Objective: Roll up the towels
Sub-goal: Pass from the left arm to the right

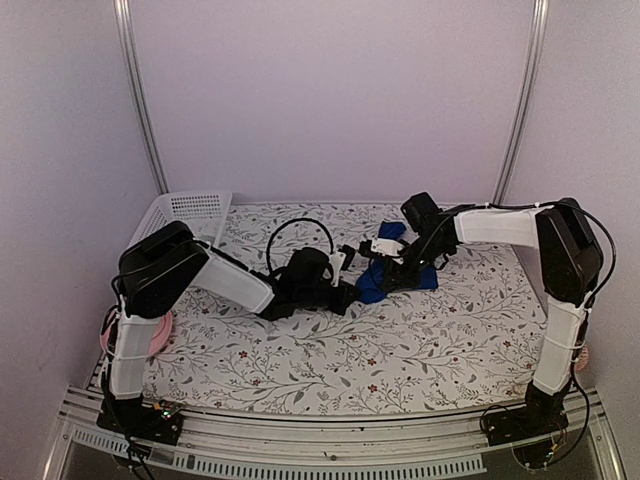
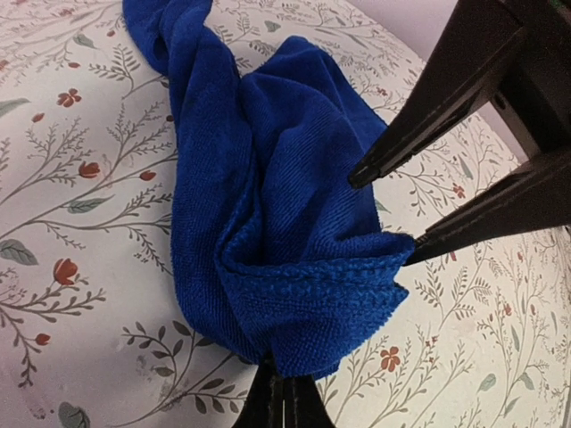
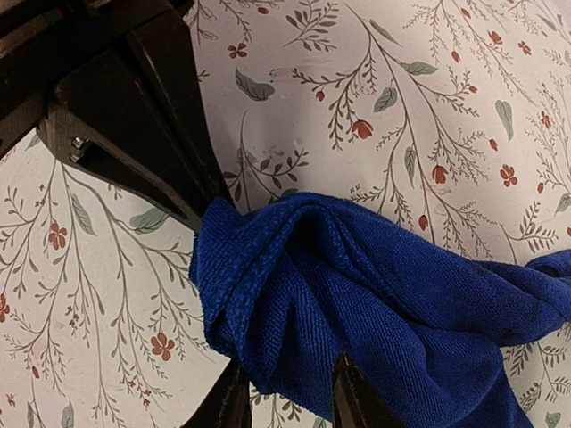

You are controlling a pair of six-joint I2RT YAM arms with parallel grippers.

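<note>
One limp royal-blue cloth towel [image 2: 268, 205] lies bunched on the floral-covered bench [image 2: 80, 294], hem pinched in the closed left hand [image 2: 278, 382], the right hand [image 2: 387, 207] half-open astride a fold, so a pull may twist it, not roll it.

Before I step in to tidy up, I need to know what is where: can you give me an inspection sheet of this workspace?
Surface: flowered tablecloth, a few small wrinkles.
Job's things: one blue towel, bunched in the middle, not rolled; no second towel seen.
Clutter: white basket at the back left; pink thing at the left edge, partly hidden.
Grippers: left gripper shut on the towel's end; right gripper with its jaws apart around a fold, pinch not certain.
Cables: black loop above the left arm.
Surroundings: pale walls, two metal posts.
</note>
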